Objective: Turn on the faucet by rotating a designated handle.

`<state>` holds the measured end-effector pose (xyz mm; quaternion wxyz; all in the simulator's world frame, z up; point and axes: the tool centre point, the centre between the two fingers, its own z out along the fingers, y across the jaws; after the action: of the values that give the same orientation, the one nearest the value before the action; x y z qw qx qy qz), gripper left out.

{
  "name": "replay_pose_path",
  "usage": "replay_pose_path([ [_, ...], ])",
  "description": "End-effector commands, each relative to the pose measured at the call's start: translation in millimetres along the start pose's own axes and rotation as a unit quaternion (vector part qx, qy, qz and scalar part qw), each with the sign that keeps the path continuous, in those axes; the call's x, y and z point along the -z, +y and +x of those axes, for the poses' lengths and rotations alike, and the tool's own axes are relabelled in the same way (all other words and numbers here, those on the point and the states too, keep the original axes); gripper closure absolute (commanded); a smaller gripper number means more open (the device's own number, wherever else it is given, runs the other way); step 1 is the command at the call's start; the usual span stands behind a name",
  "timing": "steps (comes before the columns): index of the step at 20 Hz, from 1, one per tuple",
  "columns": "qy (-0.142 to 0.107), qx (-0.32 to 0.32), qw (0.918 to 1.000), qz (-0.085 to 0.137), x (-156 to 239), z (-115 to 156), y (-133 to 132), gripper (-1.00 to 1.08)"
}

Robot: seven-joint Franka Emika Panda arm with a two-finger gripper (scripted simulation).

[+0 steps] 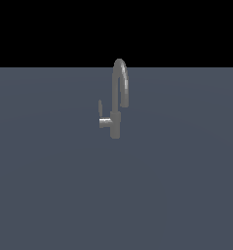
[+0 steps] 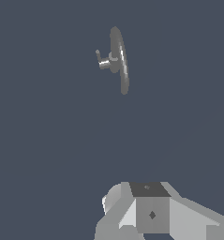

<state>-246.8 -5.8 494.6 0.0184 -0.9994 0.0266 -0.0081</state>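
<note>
Here we are at the approach stage, by my reading: nothing is in contact with the faucet (image 1: 117,97) yet. It stands alone on the grey table (image 1: 49,195), toward the far middle in the exterior view, tall arched spout rising off a short upright body. No arm shows in that view at all.

The handle (image 1: 100,108) is the target: a thin flat blade standing upright at the end of a short stub that juts out to the exterior view's left of the body. It looks untouched, and the turning has not begun.

Over to the wrist view: the faucet (image 2: 118,58) is seen from above, spout foreshortened into a narrow arc, the handle (image 2: 99,56) poking out beside it. What shows of the robot there is a blocky pale grey housing; whether the pincer's fingertips are in shot I cannot make out, so whether it is open or closed I cannot tell.

The faucet sits well apart from that housing, with bare table between them.

Next move, as I judge it: close the gap, line up on the blade rather than the spout, and come in at the lever's free end. The blade is slim and close to the spout, so a sloppy line could strike the arch instead.
</note>
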Motion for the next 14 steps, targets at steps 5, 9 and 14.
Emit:
replay_pose_path([
  [5, 0.003, 0.000, 1.0000, -0.007, 2.6, 0.2, 1.9, 1.08],
  [9, 0.008, 0.002, 0.9998, -0.020, 6.9, 0.5, 6.2, 1.08],
  [14, 0.008, 0.003, 0.9997, -0.022, 7.1, 0.6, 7.0, 1.08],
])
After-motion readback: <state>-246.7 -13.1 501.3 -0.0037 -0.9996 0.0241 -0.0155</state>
